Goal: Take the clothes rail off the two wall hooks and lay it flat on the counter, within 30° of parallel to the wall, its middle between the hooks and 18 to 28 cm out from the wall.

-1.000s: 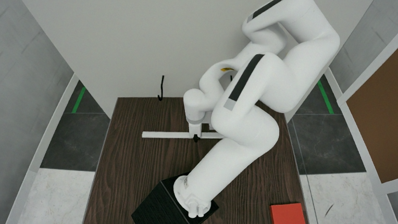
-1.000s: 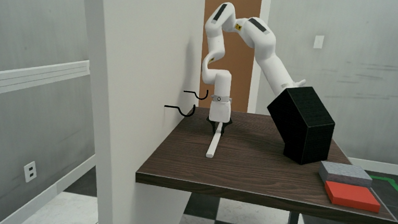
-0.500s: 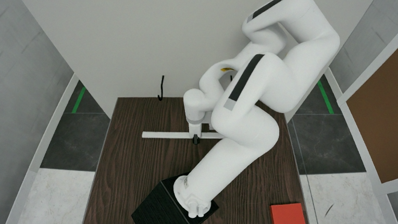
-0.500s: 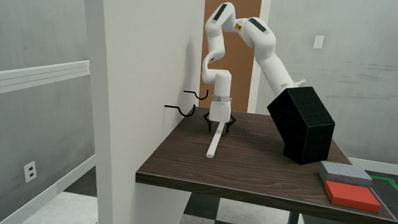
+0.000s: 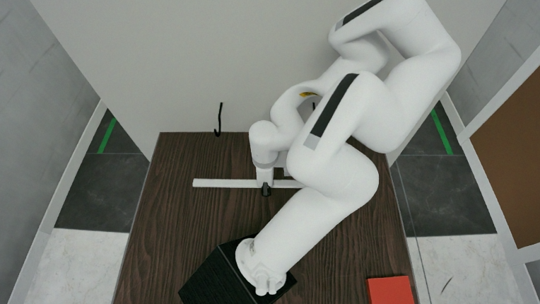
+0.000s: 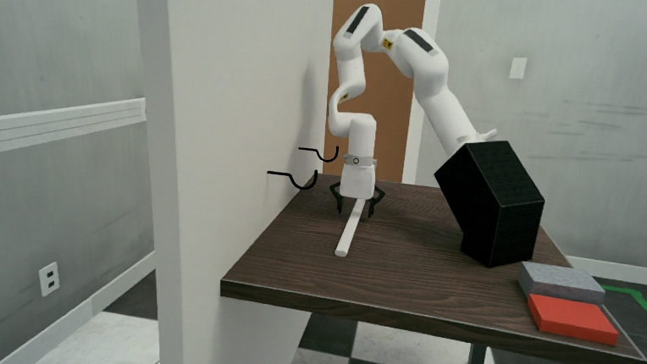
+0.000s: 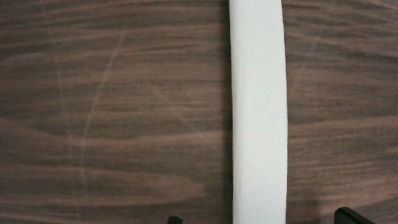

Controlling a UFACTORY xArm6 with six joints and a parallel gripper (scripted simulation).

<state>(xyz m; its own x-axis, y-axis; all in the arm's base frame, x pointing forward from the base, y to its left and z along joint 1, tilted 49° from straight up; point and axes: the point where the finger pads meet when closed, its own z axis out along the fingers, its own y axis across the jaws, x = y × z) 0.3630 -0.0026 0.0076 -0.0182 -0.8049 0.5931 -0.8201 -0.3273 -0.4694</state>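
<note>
The white clothes rail (image 5: 226,183) (image 6: 348,233) (image 7: 259,110) lies flat on the dark wooden counter (image 5: 169,234) (image 6: 407,271), parallel to the wall and a short way out from it. The two black wall hooks are bare: the left hook (image 5: 218,119) (image 6: 302,181) is in plain view, and the right hook (image 5: 313,106) (image 6: 327,155) is partly hidden by the arm in the top view. My gripper (image 5: 266,184) (image 6: 355,211) (image 7: 260,220) points straight down over the rail, open wide, one finger on each side of the rail and clear of it.
The white wall (image 5: 169,56) (image 6: 235,113) stands at the counter's back edge. The arm's black base box (image 5: 211,281) (image 6: 493,203) sits at the counter's front. A red block (image 5: 389,290) (image 6: 570,318) and a grey block (image 6: 559,278) lie at the front right corner.
</note>
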